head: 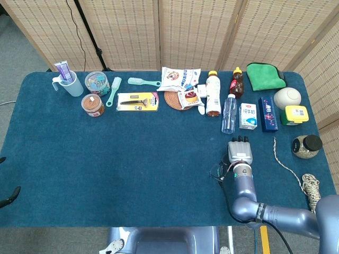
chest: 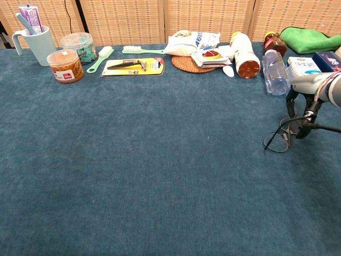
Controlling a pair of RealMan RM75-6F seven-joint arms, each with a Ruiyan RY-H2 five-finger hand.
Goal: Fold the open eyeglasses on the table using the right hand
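Nearest to us, toward the desk's (head: pixel 106 174) near edge and right of its middle, our right robot hand (head: pixel 240 153) lies palm down with its fingers pointing to the far edge. In the chest view the same robot hand (chest: pixel 305 101) shows dark fingertips (chest: pixel 301 128) reaching down to the cloth. Whether they actually pinch anything we cannot tell; they look to be touching or just over the frame, so we leave the grasp undecided. Of the left robot hand only the dark fingertips are in view, at the left edge of the head view.

The glasses (chest: pixel 278 137) sit on the cloth just to the left of that robot hand, touching or nearly touching its fingertips. In the head view the glasses (head: pixel 218 173) are only a thin dark loop by the wrist. They appear compact, with no temple sticking out across the desk, so we judge the fold to be largely or fully made, though the wire is too fine for us to be sure.

We expect the glasses to be very light, thin and easily bent, with lenses that scratch and a frame that slides on the cloth when nudged. We would press on a temple near its hinge, never on the lenses, and keep the push gentle.

Farther off, along the far edge, stand a water bottle (head: pixel 228 114), a small carton (head: pixel 248 116) and a mug (head: pixel 71 83), all well apart from the glasses.
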